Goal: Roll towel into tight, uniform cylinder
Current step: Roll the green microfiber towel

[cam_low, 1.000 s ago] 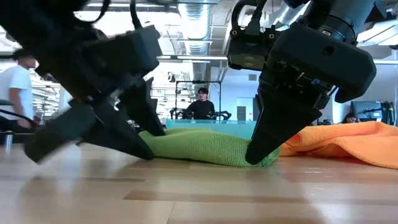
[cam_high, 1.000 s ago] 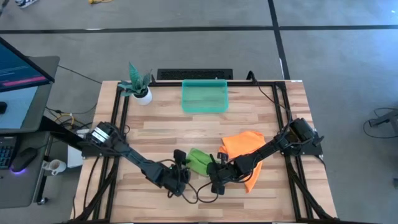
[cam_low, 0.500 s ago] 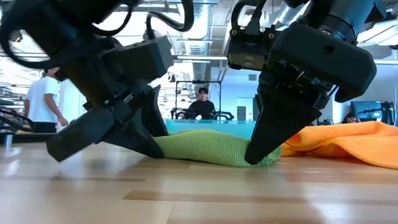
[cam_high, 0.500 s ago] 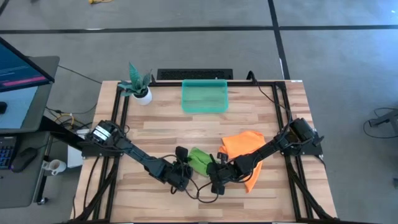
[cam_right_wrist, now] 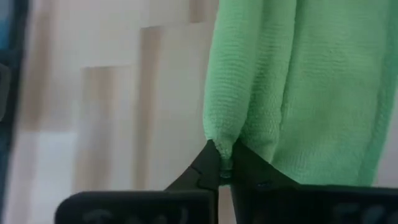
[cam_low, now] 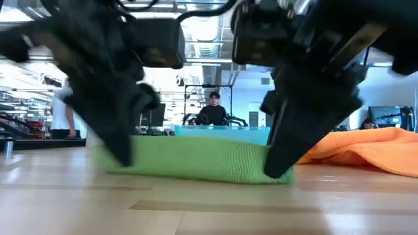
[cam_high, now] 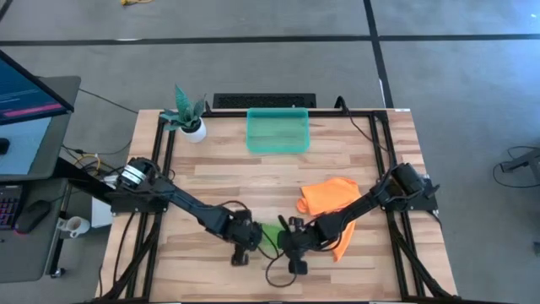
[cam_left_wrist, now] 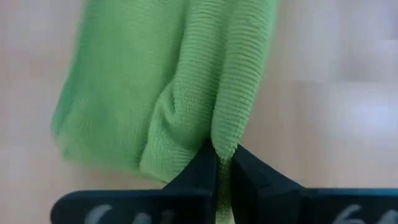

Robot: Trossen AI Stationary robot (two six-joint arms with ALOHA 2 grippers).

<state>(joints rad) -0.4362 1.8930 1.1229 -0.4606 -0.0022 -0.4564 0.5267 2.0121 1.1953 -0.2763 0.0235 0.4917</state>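
The green towel point(cam_high: 270, 235) lies near the table's front edge, bunched into a short band between my two grippers. In the low view the towel point(cam_low: 196, 160) spans straight from one gripper to the other. My left gripper point(cam_high: 246, 243) is shut on its left end. My right gripper point(cam_high: 291, 247) is shut on its right end. An orange towel point(cam_high: 331, 203) lies crumpled on the table just right of them, under my right arm. My left gripper pinches a fold at the towel's left end point(cam_left_wrist: 225, 144) between its two fingertips point(cam_left_wrist: 205, 168). The fingers slant down from the table's left. The cloth runs away from them in several gathered layers. My right gripper pinches a folded edge at the towel's right end point(cam_right_wrist: 219, 144) between its fingertips point(cam_right_wrist: 208, 167). It comes slanting down from the table's right. The towel stretches level between the two holds, its lower edge close to the tabletop point(cam_low: 196, 177).
A teal tray point(cam_high: 278, 131) stands at the far middle, and a small potted plant point(cam_high: 191, 118) at the far left. Bare wood lies between the tray and the towels. People and desks show in the room beyond the table.
My left gripper has shut on the towel's left end. Both grippers have gone toward the near edge. The towel has been drawn along with them.
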